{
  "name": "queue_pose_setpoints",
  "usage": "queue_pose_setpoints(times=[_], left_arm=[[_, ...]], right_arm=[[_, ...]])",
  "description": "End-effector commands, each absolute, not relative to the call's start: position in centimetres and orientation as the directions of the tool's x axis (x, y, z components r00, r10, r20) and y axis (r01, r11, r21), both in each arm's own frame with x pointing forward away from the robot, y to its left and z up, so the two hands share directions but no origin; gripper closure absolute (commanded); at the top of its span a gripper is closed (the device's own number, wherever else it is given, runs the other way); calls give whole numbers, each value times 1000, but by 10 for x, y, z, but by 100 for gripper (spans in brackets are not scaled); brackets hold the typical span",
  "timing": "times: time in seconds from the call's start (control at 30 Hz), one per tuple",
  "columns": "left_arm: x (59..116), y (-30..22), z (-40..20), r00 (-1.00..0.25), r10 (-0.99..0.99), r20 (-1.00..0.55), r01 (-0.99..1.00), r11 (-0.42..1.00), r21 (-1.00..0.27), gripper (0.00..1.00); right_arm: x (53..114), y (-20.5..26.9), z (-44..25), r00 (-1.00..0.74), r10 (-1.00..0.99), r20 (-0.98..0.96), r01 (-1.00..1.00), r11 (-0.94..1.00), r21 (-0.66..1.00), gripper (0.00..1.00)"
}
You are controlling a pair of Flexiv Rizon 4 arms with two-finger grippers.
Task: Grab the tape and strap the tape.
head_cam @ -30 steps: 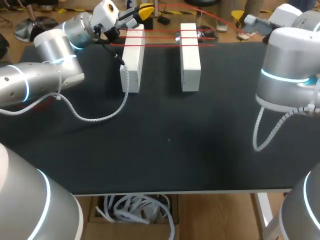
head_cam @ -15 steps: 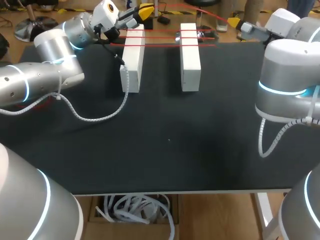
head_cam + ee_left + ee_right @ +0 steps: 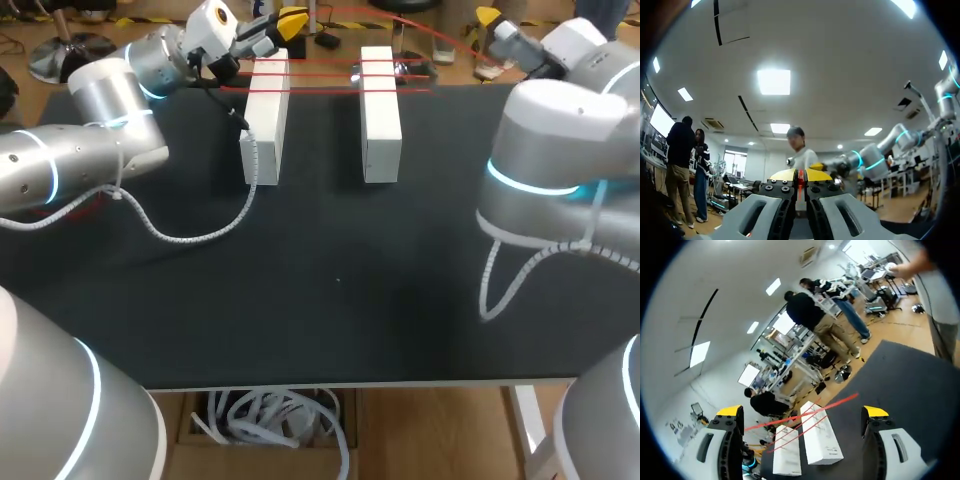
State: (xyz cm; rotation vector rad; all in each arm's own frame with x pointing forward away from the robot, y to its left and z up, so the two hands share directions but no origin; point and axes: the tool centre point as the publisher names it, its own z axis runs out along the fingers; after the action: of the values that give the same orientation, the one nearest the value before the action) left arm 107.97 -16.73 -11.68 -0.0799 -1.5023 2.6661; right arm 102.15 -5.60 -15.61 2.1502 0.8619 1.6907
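The left end effector (image 3: 800, 175) is closed on the red tape (image 3: 320, 73). The right end effector (image 3: 802, 412) stands wide open, empty

A matte black table (image 3: 330, 300) with a pale front edge.

Matt black table top (image 3: 330, 300), smooth matt white blocks (image 3: 380, 130), thin red tape (image 3: 325, 73), glossy silver arm shells (image 3: 100, 95).
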Motion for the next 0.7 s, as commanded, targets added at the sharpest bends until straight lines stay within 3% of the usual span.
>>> queue_pose_setpoints(times=[0.03,0.23,0.53,0.7], left_arm=[[1081,-167,-118,-995,99,-7,-45,-518,-854,100],[1081,-167,-118,-995,99,-7,-45,-518,-854,100],[1081,-167,-118,-995,99,-7,-45,-518,-854,100],[1081,-167,-118,-995,99,-7,-45,-518,-854,100]], right_arm=[[1020,-48,-166,265,393,880,-33,-909,416,0],[1033,-44,-159,128,341,931,86,-939,332,0],[1047,-38,-148,-62,367,928,241,-897,371,0],[1047,-32,-150,-60,363,930,268,-891,365,0]])
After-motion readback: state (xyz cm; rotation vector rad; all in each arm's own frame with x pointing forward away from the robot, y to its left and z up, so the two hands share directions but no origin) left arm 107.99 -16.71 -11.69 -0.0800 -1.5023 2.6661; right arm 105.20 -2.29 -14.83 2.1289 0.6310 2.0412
